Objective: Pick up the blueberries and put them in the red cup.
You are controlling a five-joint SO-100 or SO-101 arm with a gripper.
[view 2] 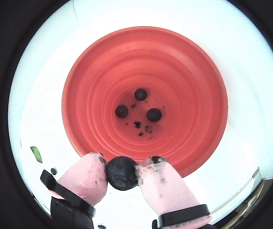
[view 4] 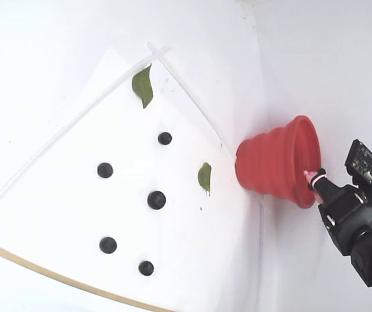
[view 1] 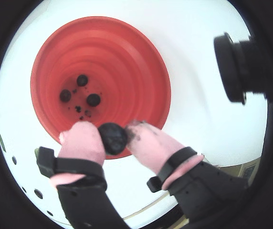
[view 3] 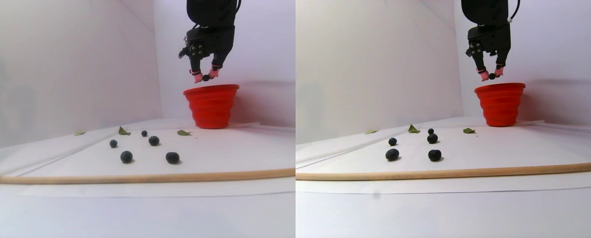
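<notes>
My gripper (view 1: 113, 136) is shut on one blueberry (view 1: 113, 139), pinched between its pink-covered fingertips. It hangs just above the near rim of the red cup (view 1: 127, 71) in both wrist views. Three blueberries (view 2: 141, 94) lie on the cup's bottom (view 2: 189, 95). In the stereo pair view the gripper (view 3: 206, 77) hovers over the cup (view 3: 211, 106) at the back of the white table. Several more blueberries (view 3: 126, 156) are scattered on the table in front. The fixed view shows them (view 4: 157, 199) to the left of the cup (view 4: 270, 166).
Green leaves (view 4: 143, 86) (view 4: 204, 177) lie among the loose berries. A thin wooden stick (view 3: 142, 176) runs across the front of the table. White walls close in behind and beside the cup. A black camera module (view 1: 236, 67) juts in at the right of a wrist view.
</notes>
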